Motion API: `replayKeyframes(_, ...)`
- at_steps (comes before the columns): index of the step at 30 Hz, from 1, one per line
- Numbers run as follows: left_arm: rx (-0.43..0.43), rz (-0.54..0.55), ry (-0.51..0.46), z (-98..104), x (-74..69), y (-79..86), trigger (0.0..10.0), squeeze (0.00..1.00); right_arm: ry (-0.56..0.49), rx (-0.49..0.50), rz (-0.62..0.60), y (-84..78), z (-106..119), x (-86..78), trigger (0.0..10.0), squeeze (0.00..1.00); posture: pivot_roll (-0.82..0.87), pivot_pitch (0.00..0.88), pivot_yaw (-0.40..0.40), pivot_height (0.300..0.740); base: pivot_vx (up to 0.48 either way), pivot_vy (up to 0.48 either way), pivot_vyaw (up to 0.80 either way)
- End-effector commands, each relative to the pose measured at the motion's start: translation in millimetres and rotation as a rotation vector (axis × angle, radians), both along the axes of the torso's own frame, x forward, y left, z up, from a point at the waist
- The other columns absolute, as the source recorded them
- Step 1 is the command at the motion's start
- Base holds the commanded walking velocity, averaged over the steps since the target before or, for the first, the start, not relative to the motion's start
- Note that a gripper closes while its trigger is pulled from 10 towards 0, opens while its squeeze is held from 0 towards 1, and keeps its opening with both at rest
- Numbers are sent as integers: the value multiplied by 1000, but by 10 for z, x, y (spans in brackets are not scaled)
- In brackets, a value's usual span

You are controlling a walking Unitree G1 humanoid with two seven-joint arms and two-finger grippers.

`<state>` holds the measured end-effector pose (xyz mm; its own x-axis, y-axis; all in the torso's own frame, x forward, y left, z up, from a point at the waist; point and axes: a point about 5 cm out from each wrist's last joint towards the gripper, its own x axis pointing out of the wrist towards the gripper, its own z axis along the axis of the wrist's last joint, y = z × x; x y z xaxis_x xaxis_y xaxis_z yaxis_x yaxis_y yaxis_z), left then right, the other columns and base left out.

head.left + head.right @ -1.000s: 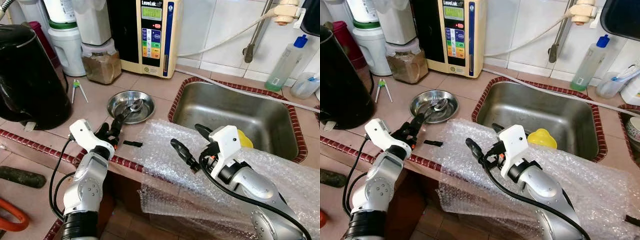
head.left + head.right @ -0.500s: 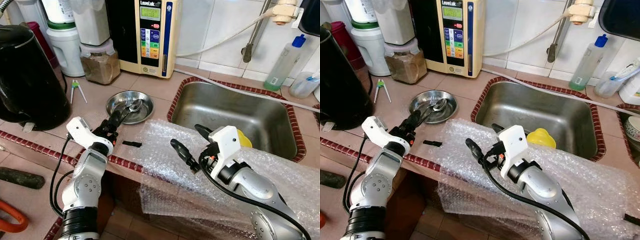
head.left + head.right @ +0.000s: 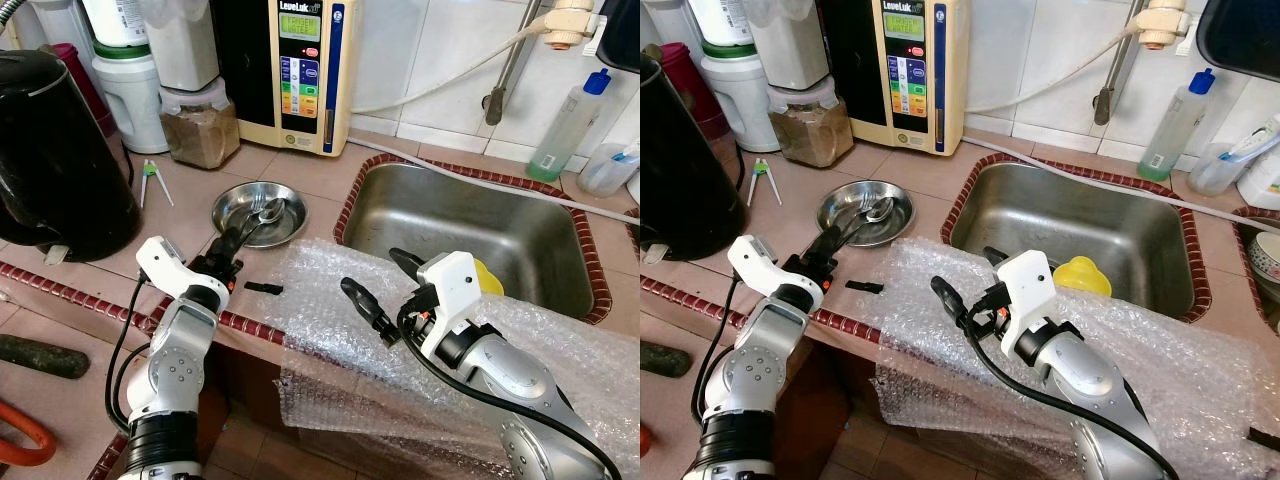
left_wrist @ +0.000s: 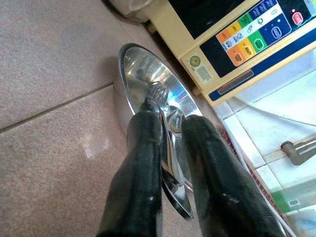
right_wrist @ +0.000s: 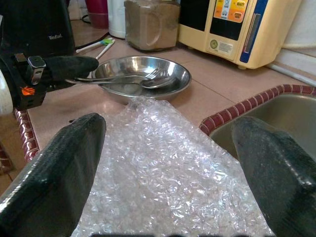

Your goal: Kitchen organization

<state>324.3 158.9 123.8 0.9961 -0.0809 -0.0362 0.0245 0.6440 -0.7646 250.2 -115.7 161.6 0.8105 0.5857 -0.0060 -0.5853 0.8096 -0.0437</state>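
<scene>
Pinching the handles of a spoon [image 3: 271, 208] and a fork [image 4: 157, 92] with the left gripper [image 3: 232, 250], fingers [image 4: 145, 148] drawn narrow on either side of the two handles. Reaching in from seven o'clock of the steel bowl [image 3: 226, 217], with the heads of both pieces lying inside the bowl and the handles crossing its rim. Resting that bowl on the tiled counter [image 3: 300, 165], at six o'clock of the cream water machine [image 3: 290, 70] and at nine o'clock of the sink [image 3: 450, 235].

Hovering with the right gripper [image 3: 378, 279] over the sheet of bubble wrap [image 3: 320, 305], fingers [image 5: 54, 173] spread wide and holding nothing. Pointing that gripper toward ten o'clock, at the bowl. Draping the bubble wrap over the counter's front edge and the near rim of the sink, its far corner lying just beside the bowl at four o'clock.

Leaving a small black piece [image 3: 263, 288] flat on the counter at six o'clock of the bowl, between the left gripper and the wrap. Showing a yellow object [image 3: 489, 276] in the sink behind the right wrist, a black kettle [image 3: 55, 150] at nine o'clock of the bowl, and a jar of brown powder [image 3: 203, 132] at eleven o'clock.
</scene>
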Motion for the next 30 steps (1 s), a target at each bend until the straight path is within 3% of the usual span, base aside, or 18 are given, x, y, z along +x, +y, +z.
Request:
replayKeyframes(1, -12, -4, -39, 79, 22, -19, 0, 0, -11, 6, 1, -16, 18, -5, 10000, 0, -34, 42, 3, 740, 0, 0, 0)
replayKeyframes(6, 41, -2, -101, 164, 22, -12, 0, 0, -13, 7, -1, -15, 20, -4, 10000, 0, -34, 43, 3, 740, 0, 0, 0)
replayKeyframes(15, 61, 20, -116, 203, 33, -1, 0, 0, -13, 4, -6, -22, 13, 2, 10000, 0, -32, 40, 6, 740, 0, 0, 0)
replayKeyframes(19, 108, 55, -143, 242, 34, 41, 0, 0, -12, 2, -6, -21, 7, 2, 10000, 0, -32, 40, 6, 740, 0, 0, 0)
replayKeyframes(23, 281, 94, -183, 289, 48, 97, 0, 0, -13, -2, -8, -27, 5, 10, 10000, 0, -33, 36, 5, 740, 0, 0, 0)
replayKeyframes(27, 266, 105, -121, 210, 66, 105, 0, 0, -14, -5, -9, -31, 5, 13, 10000, 0, -33, 36, 5, 740, 0, 0, 0)
replayKeyframes(28, 263, 103, -113, 197, 69, 100, 667, 0, -14, -6, -10, -32, 6, 14, 10000, 0, -33, 36, 5, 740, 0, 0, 0)
replayKeyframes(29, 259, 103, -108, 185, 71, 94, 2000, 0, -14, -6, -10, -35, 4, 14, 10000, 0, -36, 30, 2, 740, 0, 0, 0)
replayKeyframes(30, 256, 101, -104, 176, 73, 89, 2157, 0, -14, -7, -11, -37, 3, 14, 10000, 0, -36, 30, 2, 740, 0, 0, 0)
